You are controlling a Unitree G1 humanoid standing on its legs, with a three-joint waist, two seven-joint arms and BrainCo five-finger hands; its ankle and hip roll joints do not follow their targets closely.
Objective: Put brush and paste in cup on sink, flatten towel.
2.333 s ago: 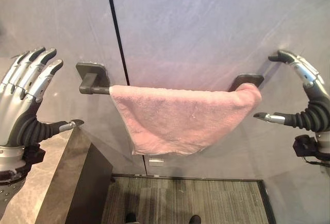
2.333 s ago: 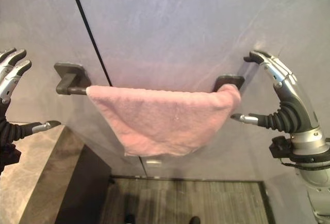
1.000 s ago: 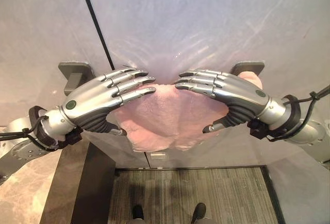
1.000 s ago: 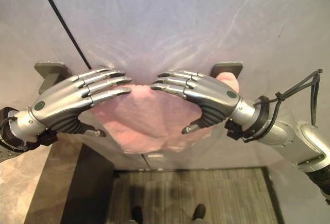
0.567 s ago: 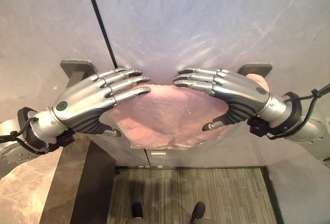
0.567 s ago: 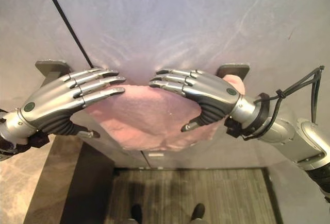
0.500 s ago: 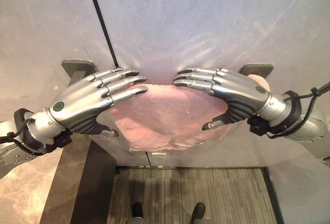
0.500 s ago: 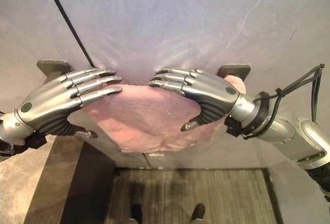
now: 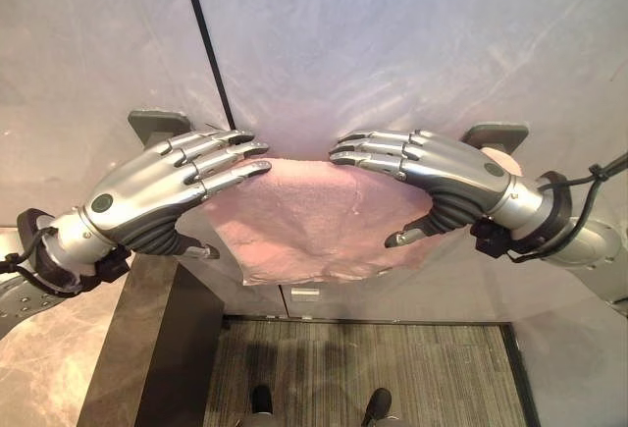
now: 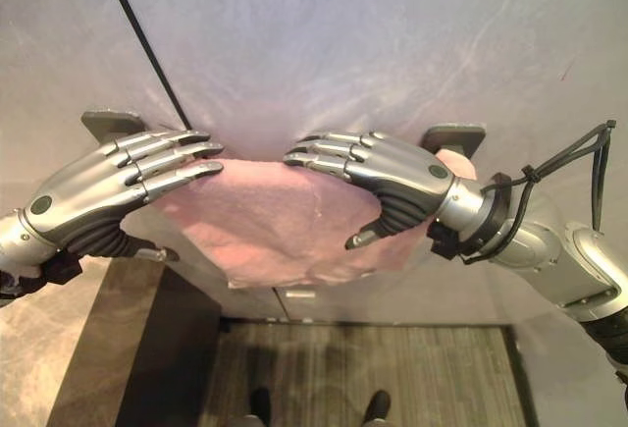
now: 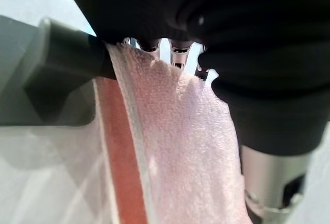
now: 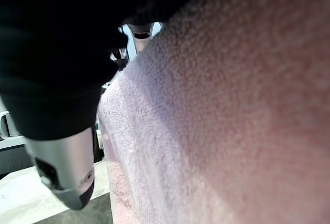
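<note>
- Left hand (image 9: 147, 196): fingers straight, laid over the top of the towel (image 9: 314, 221) at its left end, thumb hanging loose below. Flat contact, not a pinch.
- Right hand (image 9: 442, 177): same posture on the right part of the towel, fingers extended across the top edge, thumb apart underneath, gripping nothing.
- Fingertips of the two hands face each other with a gap between them over the middle of the rail (image 11: 72, 56).
- Step in hand, as I read it: flattening the towel. To do it well, I'd slide the flat hands outward along the rail toward the two wall brackets, left bracket (image 9: 157, 123) and right bracket (image 9: 494, 135). Keep pressure light and even so the cloth spreads and doesn't drag off the rail.
- Risk: uneven push bunches one end or pulls the far flap over.
- Towel: pink terry, draped over the dark rail on the grey wall (image 9: 392, 44). Lower hem is uneven, sagging lower at the left, with some creases in the hanging part. The left wrist view shows its left edge lying just beside the rail's end.
- Counter (image 9: 59, 348) sits near left, below the left hand. Brush, paste and cup: cannot place them.
</note>
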